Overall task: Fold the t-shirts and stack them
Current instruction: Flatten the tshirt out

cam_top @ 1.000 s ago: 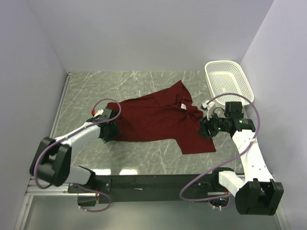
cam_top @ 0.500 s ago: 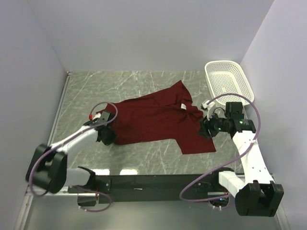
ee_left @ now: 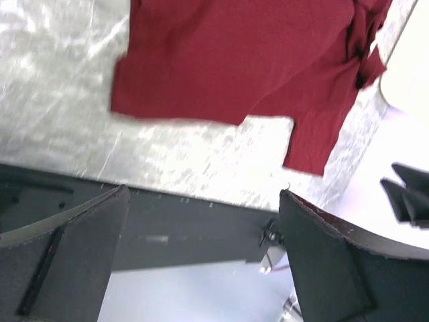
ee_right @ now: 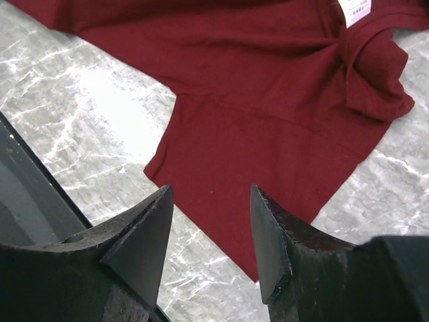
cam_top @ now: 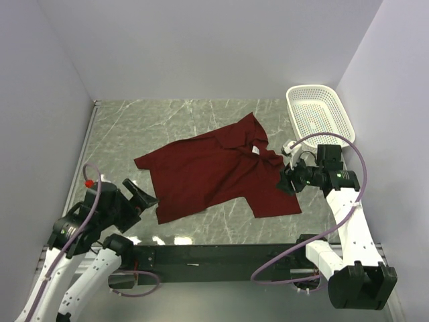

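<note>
The dark red t-shirt (cam_top: 214, 171) lies spread on the marble table, with its white neck label (cam_top: 255, 148) to the right and one sleeve bunched near the collar. My left gripper (cam_top: 146, 196) hangs open off the shirt's near-left corner and holds nothing. In the left wrist view its jaws (ee_left: 203, 192) stand wide apart over the table's front edge, with the t-shirt (ee_left: 234, 60) beyond them. My right gripper (cam_top: 288, 181) hovers open at the shirt's right side. In the right wrist view the right gripper (ee_right: 211, 191) is above the t-shirt's sleeve hem (ee_right: 268, 168), with nothing in it.
A white perforated basket (cam_top: 320, 114) stands at the back right corner. A black rail (cam_top: 214, 255) runs along the table's near edge between the arm bases. Walls close in the left, back and right sides.
My left gripper let go of the shirt's left edge and drew back to the near left, opening wide. The shirt's left part was dragged nearer and lies flatter. The right arm barely moved.
</note>
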`<state>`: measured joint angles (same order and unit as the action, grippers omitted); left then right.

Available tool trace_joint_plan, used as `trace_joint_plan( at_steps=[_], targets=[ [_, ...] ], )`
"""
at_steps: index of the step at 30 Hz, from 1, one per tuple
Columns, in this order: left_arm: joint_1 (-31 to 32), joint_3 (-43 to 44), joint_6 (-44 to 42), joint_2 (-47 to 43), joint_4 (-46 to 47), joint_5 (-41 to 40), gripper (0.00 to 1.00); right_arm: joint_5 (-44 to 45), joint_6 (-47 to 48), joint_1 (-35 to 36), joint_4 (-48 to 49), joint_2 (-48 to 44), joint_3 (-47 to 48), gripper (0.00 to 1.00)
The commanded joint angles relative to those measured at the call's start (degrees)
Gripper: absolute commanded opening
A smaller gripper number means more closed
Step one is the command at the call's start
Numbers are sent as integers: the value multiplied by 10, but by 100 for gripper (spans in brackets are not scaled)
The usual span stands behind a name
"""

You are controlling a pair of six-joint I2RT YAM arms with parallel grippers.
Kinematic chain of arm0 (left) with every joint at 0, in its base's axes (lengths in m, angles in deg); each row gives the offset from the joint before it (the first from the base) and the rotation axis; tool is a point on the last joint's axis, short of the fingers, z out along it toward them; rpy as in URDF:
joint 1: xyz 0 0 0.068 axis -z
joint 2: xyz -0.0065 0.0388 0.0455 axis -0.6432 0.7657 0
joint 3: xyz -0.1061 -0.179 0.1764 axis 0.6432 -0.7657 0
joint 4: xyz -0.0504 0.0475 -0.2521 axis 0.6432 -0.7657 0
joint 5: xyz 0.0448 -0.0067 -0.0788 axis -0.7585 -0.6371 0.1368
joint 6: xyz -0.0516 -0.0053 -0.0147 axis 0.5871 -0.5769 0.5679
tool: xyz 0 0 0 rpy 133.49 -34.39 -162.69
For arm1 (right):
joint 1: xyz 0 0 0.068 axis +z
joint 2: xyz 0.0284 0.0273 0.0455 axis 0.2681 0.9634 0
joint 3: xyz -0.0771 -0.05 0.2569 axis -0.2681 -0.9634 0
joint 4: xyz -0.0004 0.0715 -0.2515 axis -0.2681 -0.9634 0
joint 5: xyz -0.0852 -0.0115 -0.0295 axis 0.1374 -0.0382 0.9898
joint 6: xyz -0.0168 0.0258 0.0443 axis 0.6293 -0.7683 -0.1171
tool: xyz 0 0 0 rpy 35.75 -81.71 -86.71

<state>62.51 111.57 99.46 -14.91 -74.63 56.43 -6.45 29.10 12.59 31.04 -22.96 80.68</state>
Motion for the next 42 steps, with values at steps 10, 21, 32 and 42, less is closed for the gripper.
trace_joint_plan(
  at_steps=[10,21,32,42],
  targets=[
    [0,-6,-143,176,235,-75,99,-12,-4,55,36,68,42,57],
    [-116,1,-197,378,444,-19,99,194,-98,253,98,419,327,59],
    [-137,-67,-204,342,467,11,99,370,-164,339,38,693,627,59],
    [-141,-82,-210,275,438,3,99,482,-170,348,25,814,721,50]
  ],
)
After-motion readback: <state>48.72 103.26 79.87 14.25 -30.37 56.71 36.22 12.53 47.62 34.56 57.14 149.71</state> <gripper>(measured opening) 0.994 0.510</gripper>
